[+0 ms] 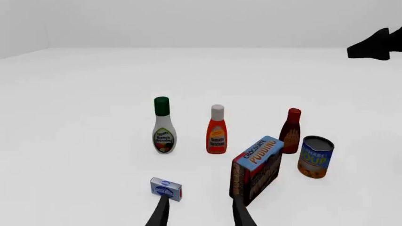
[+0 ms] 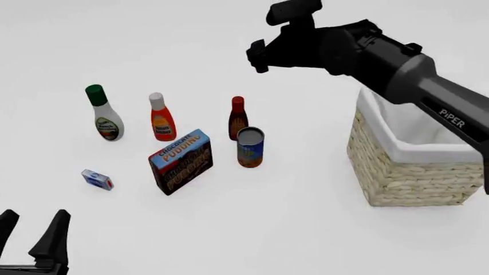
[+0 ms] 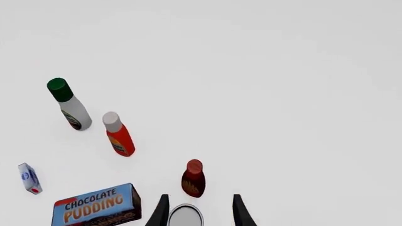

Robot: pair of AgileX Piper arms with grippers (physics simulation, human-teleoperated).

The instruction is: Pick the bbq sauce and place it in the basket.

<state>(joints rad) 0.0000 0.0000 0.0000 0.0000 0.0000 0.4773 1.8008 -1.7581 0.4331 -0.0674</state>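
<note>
The bbq sauce (image 2: 237, 117), a small dark reddish-brown bottle with a red cap, stands upright on the white table just behind a soup can. It also shows in the left wrist view (image 1: 291, 132) and the right wrist view (image 3: 193, 179). The wicker basket (image 2: 405, 180) with a white liner stands at the right, with nothing visible inside. My right gripper (image 2: 258, 57) is open and empty, high above the table, in front of and above the bbq sauce; its open gap (image 3: 199, 214) shows in its wrist view. My left gripper (image 2: 32, 226) is open and empty at the near left edge, far from the bottle.
A blue soup can (image 2: 250, 147) stands right in front of the bbq sauce. A chocolate pudding box (image 2: 181, 161) stands to the left of the can. An orange-red bottle with a white cap (image 2: 161, 118), a white bottle with a green cap (image 2: 105, 114) and a small blue box (image 2: 97, 179) stand further left.
</note>
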